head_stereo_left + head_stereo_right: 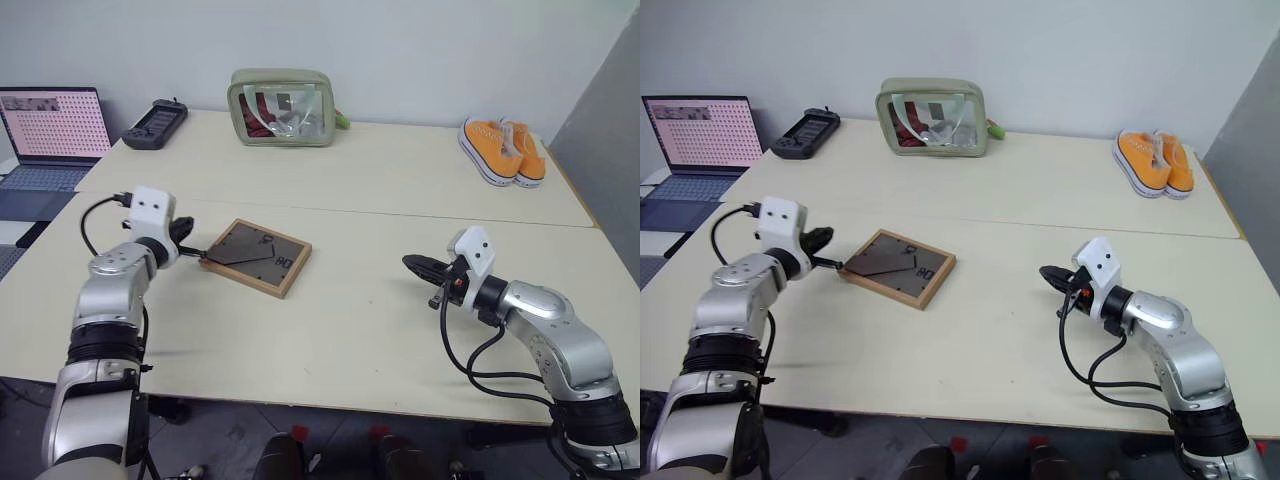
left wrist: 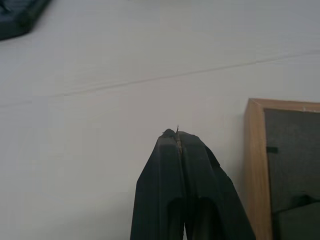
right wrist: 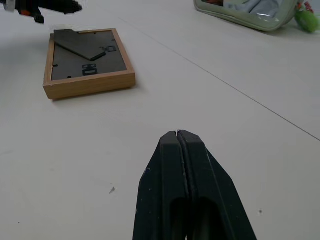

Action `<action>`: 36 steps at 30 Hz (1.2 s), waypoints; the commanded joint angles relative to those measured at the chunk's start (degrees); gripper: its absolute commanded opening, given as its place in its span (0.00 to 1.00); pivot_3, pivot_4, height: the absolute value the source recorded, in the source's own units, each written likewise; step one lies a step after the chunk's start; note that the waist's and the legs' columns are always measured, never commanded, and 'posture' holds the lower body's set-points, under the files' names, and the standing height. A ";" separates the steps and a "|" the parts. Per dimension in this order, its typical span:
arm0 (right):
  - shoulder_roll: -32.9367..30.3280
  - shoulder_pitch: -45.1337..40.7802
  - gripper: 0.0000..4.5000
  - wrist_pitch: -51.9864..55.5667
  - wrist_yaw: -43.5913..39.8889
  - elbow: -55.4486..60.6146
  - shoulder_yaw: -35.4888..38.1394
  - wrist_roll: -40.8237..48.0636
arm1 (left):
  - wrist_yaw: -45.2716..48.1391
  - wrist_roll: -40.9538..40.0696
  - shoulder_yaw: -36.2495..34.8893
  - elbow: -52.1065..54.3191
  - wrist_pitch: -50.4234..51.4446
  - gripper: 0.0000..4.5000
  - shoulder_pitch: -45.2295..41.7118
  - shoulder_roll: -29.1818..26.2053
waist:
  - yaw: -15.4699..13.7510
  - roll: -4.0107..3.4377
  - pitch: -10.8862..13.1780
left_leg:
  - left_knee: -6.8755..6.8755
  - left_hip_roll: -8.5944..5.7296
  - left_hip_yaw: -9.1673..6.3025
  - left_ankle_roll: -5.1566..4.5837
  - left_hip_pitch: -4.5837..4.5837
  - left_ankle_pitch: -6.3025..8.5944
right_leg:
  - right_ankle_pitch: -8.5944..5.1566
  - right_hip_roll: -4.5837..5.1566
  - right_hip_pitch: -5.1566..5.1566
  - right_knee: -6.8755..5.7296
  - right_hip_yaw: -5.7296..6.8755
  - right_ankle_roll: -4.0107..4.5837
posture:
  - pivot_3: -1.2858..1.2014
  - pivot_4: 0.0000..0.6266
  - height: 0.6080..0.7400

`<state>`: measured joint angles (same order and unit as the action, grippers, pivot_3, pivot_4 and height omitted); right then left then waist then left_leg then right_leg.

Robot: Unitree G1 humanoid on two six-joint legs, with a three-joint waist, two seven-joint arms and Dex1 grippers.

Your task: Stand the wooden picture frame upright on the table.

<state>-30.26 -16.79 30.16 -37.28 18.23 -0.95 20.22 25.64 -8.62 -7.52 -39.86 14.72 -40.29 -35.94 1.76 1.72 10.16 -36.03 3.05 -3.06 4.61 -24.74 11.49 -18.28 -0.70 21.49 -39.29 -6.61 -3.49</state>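
I am looking down over the large pale cream table [image 1: 380,190], and the small rectangular light-wood picture frame [image 1: 256,257] is lying flat on it, face down, with its dark grey back panel and folded stand facing up. It is sitting toward my left side of the near tabletop, turned at a slant to the table edge.

My left gripper [image 1: 197,247] is hovering just beside the frame's left corner, its two black fingers pressed together with nothing between them. In the left wrist view the closed fingertips [image 2: 177,145] are pointing over bare table, with the frame's wooden edge [image 2: 256,165] right alongside them; I cannot tell whether they are touching it.

My right gripper [image 1: 412,264] is hanging over the table well apart from the frame, on its right, pointing roughly toward it. Its fingers [image 3: 182,150] are also pinched fully together and carrying nothing. From the right wrist view I am seeing the frame [image 3: 87,62] lying flat ahead, with the left gripper's dark tip [image 3: 60,6] just beyond its far corner.

At the back of the table a pale green transparent pouch [image 1: 282,108] is standing near the wall, a pair of orange canvas shoes [image 1: 503,150] is resting at the far right, and a dark handheld controller [image 1: 155,124] is lying at the far left. An open laptop [image 1: 50,135] with a lit screen is sitting off the table's left end.
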 commanded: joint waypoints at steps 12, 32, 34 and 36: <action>0.26 2.20 0.00 1.34 4.29 5.04 4.27 0.91 | 2.00 3.35 2.26 -6.87 -4.55 0.00 -3.80 4.44 | -0.09 -0.03 -0.02 | -0.05 -0.05 -0.02 0.00 0.03 -0.01 | -0.01 0.01 0.00 -0.24 -0.01 0.00 | 0.52 0.24 1.00; 2.25 2.04 0.00 0.28 4.89 4.07 2.69 0.37 | 17.01 3.71 5.88 -5.40 9.49 0.00 -5.18 -1.03 | 0.05 -0.04 -0.02 | -0.05 -0.21 -0.10 -0.01 0.02 -0.02 | -0.03 0.10 0.01 -0.32 0.04 0.01 | 0.52 0.24 1.00; 2.53 1.89 0.00 0.14 4.97 3.97 2.44 0.27 | 19.56 4.00 7.45 -4.65 11.63 0.00 -5.60 -0.72 | -0.10 -0.03 -0.02 | -0.05 -0.23 -0.10 -0.02 0.02 -0.02 | -0.03 0.12 -0.01 -0.32 0.03 0.01 | 0.52 0.24 1.00; 2.79 1.90 0.00 -0.11 4.96 3.81 2.41 0.20 | 20.97 4.54 8.59 -3.44 12.36 0.00 -5.72 -0.47 | -0.19 -0.05 -0.03 | -0.06 -0.25 -0.13 -0.01 0.02 -0.02 | -0.03 0.14 -0.05 -0.29 0.04 0.01 | 0.52 0.24 1.00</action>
<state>-27.51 -14.25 31.57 -32.41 21.22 0.91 20.26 43.64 -4.61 -1.42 -44.72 25.75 -45.87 -37.59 1.57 1.68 10.12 -36.08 2.78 -3.19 4.59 -24.72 11.48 -18.31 -0.56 21.44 -39.58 -6.58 -3.49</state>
